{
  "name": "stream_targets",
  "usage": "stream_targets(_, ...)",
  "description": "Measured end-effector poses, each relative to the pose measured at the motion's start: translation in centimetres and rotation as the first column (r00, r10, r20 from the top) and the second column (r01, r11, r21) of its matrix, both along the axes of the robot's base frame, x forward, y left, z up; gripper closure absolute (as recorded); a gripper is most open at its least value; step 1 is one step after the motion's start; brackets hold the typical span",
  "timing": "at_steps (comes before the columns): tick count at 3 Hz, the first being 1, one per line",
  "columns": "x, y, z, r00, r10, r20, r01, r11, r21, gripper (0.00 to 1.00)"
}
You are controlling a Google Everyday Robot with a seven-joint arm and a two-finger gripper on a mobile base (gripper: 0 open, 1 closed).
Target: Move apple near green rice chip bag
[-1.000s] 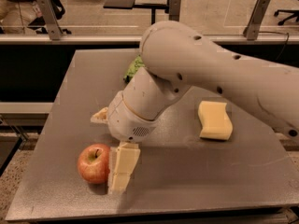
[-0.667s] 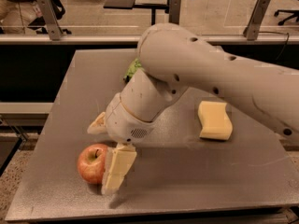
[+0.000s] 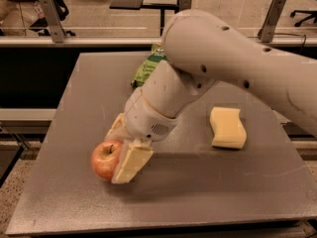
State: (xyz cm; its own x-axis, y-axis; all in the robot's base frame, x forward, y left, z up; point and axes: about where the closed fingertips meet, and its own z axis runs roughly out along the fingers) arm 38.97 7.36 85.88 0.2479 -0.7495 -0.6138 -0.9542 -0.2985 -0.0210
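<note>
The red-and-yellow apple [image 3: 103, 160] is near the table's front left, held between my gripper's two cream-coloured fingers. My gripper [image 3: 119, 152] is shut on the apple, with one finger [image 3: 132, 163] on its right side and the other [image 3: 115, 127] behind it. The apple seems to sit on the table top. The green rice chip bag [image 3: 147, 66] lies at the back of the table. It is mostly hidden behind my arm, which reaches in from the right.
A pale yellow wavy-edged sponge [image 3: 227, 128] lies on the grey table [image 3: 208, 192] to the right of my arm. Beyond the table's far edge are a rail, metal posts and office chairs.
My gripper has closed around the apple, and the apple has shifted slightly back and to the right. The sponge and the bag have not moved.
</note>
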Motion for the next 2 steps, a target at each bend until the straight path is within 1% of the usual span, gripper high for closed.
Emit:
stream_targets(1,4.4,-3.7,1.8,0.9887,-0.149,0.019,0.149,0.989,0.002,1.00)
stream_targets(2,9.0,-7.8,3.0,0.9500,-0.309,0.047,0.308,0.951,0.024,1.00)
